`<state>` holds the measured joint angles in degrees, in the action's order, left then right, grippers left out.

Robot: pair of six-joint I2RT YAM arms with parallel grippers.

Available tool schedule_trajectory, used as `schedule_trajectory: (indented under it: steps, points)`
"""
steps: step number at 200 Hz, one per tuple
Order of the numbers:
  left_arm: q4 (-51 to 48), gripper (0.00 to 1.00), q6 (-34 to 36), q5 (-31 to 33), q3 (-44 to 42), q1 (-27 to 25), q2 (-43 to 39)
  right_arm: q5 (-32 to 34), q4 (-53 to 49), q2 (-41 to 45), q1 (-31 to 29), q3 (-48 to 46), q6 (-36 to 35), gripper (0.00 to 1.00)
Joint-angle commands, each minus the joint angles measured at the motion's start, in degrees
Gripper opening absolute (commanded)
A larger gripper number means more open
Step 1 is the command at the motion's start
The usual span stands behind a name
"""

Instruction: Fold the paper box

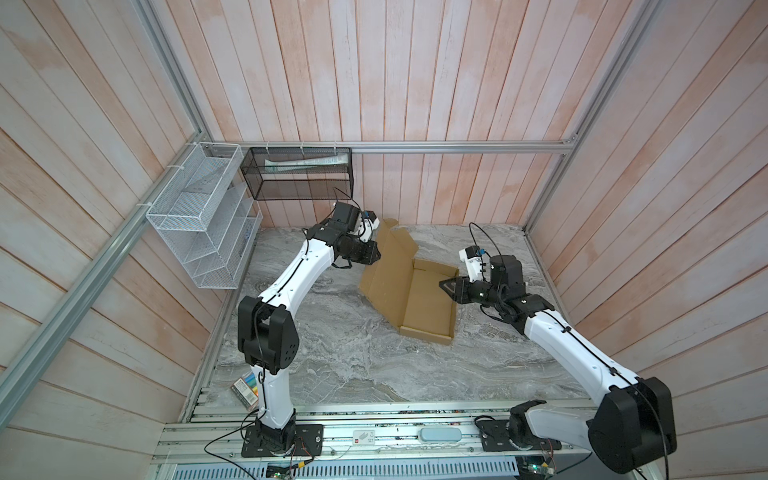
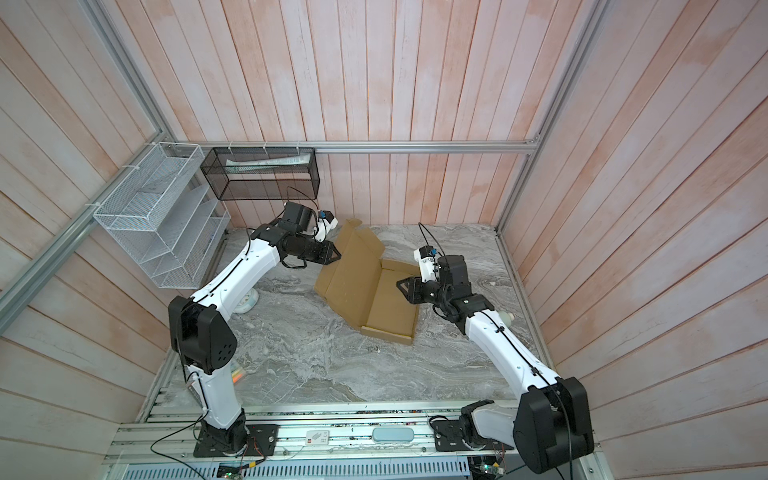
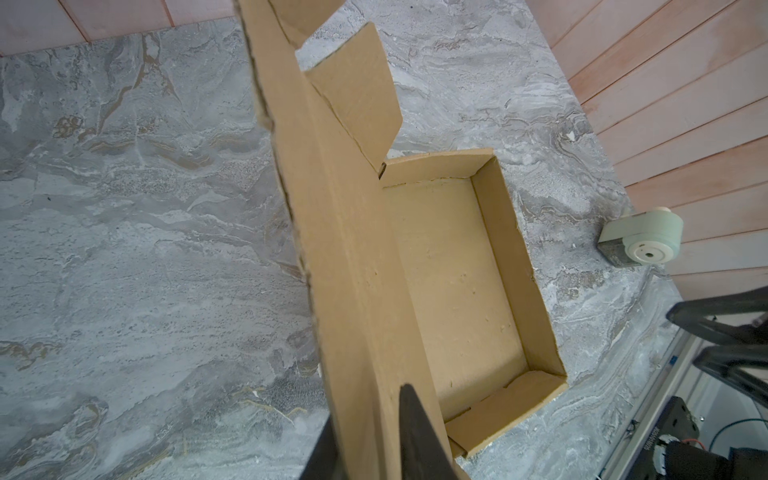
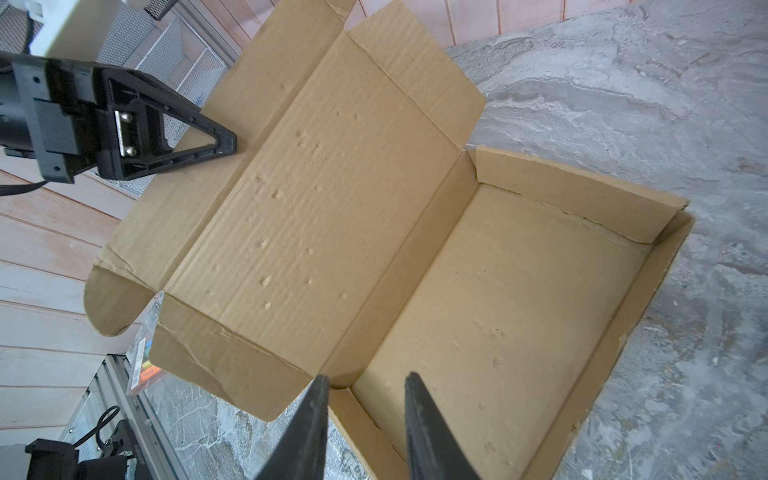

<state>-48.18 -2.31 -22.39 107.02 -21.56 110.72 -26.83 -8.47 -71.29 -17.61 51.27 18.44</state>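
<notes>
The paper box (image 1: 428, 305) sits mid-surface (image 1: 353, 365), tray flat and lid raised. The left claw (image 1: 377, 254) pinches the lid's outer flap between its fingers. The right claw (image 1: 444, 285) hangs partly open well above the tray's right-hand wall, gripping nothing

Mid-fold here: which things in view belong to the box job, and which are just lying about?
Job: paper box; left gripper, jaws around its raised lid flap; right gripper well above its side wall.
Lying about: white wire rack, black mesh basket, coloured pack, pale green round device.
</notes>
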Motion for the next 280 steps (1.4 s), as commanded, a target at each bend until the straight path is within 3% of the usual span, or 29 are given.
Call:
schedule_trajectory:
  steps: [1,61,94,146,200,280]
  points:
    - [-1.7,0.2,1.6,0.5,2.5,-0.3,1.6,-0.5,1.8,0.4,0.7,-0.8,0.0,0.33]
    - [-3.8,0.1,2.8,1.3,6.6,-0.3,4.2,3.5,4.5,0.7,1.7,-1.2,-0.3,0.33]
    - [-5.0,0.06,3.8,2.2,9.5,-0.2,5.4,6.6,5.6,0.5,1.6,-0.6,-0.9,0.42]
    - [-7.3,0.0,7.2,4.2,16.3,-0.3,7.5,7.1,11.2,1.6,1.6,-3.0,-3.2,0.46]
    - [-9.5,0.0,12.9,5.2,21.6,-0.3,8.5,8.7,14.2,0.6,1.7,-1.8,-4.2,0.48]
    - [-11.3,0.0,18.5,4.0,20.0,-0.9,7.9,9.2,18.6,-5.9,1.7,1.9,-13.1,0.47]
